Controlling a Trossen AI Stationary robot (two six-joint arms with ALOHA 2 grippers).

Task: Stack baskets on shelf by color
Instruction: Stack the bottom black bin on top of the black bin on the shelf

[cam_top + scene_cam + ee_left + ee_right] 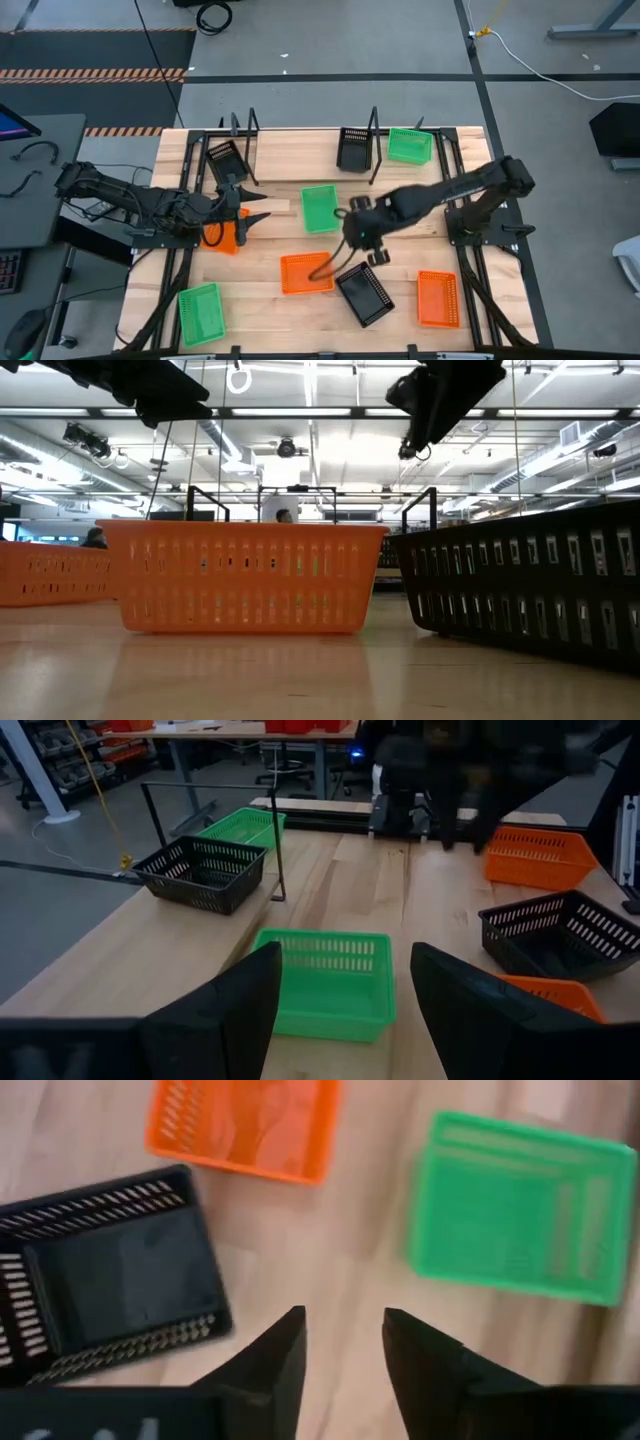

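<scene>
Several baskets lie on the wooden table. A green basket (320, 208) sits at the middle, with an orange basket (305, 272) and a black basket (365, 293) nearer the front. Two black baskets (225, 160) (352, 148) and a green one (410, 145) stand at the far side among the shelf's thin black frames (246, 145). My right gripper (345, 1345) hangs open above bare table between the black basket (100, 1270), the orange basket (245, 1125) and the green basket (520, 1205). My left gripper (345, 990) waits open at the left, facing the middle green basket (325, 980).
Another orange basket (225, 237) lies under my left gripper (250, 215). One more orange basket (437, 298) sits front right and a green one (200, 313) front left. Arm bases and cables line both table sides. Bare wood shows between the middle baskets.
</scene>
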